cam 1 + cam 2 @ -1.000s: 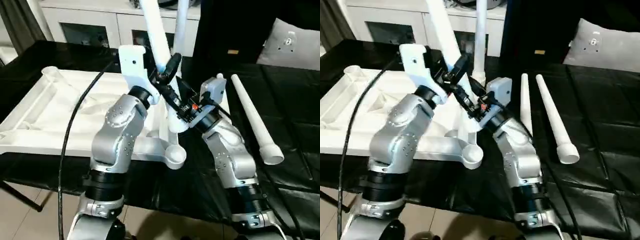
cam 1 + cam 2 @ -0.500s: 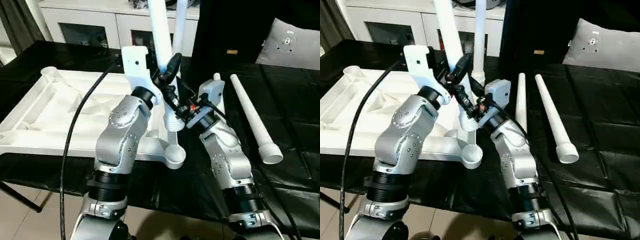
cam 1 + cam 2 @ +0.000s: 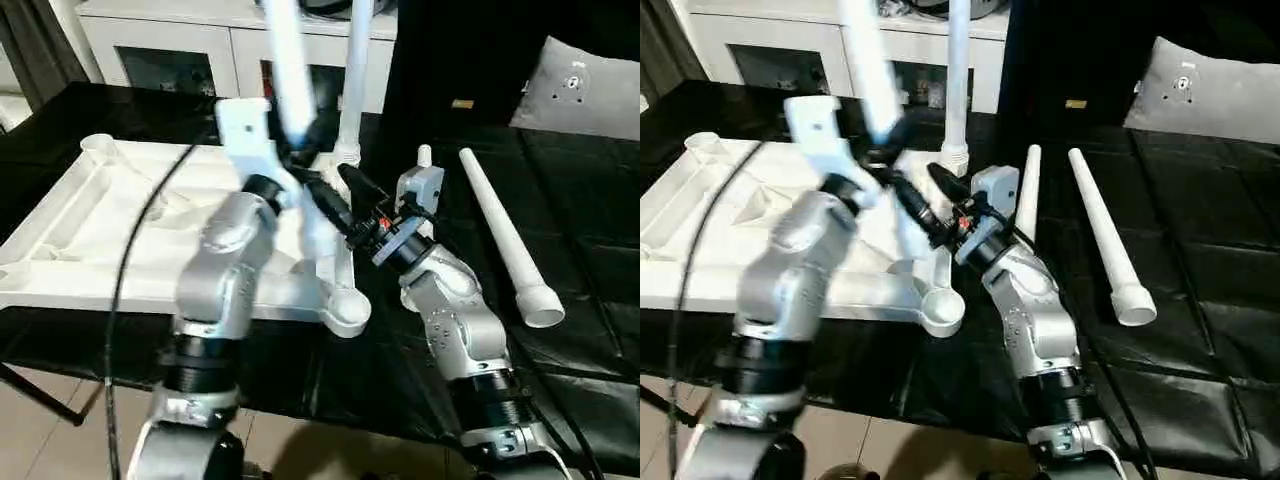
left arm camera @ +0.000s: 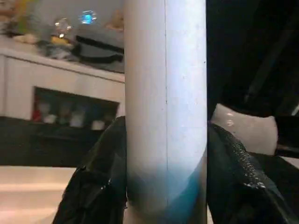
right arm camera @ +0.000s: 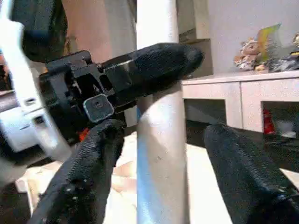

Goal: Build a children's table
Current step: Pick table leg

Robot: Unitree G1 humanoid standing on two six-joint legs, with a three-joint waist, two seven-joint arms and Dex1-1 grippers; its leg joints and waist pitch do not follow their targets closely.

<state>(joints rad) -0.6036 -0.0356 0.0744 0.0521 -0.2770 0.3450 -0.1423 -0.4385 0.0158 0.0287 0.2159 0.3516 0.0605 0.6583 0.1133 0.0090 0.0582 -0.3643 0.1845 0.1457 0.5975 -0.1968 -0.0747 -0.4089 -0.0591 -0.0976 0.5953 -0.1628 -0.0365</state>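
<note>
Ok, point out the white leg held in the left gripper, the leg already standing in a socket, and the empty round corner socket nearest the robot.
Held white plastic leg [image 4: 166, 93]: left wrist view, mid shaft.
Standing white leg [image 3: 958, 70]: right eye view, shaft.
Empty round corner socket [image 3: 347, 313]: left eye view, rim.

tabletop [image 3: 70, 230] left, two loose legs [image 3: 505, 240] right

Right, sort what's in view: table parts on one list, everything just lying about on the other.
Job:
- upturned table top
- leg held by the left gripper
- upright leg in the far socket
- two loose legs on the black cover

Lying about:
- white cabinet
- grey cushion
</note>
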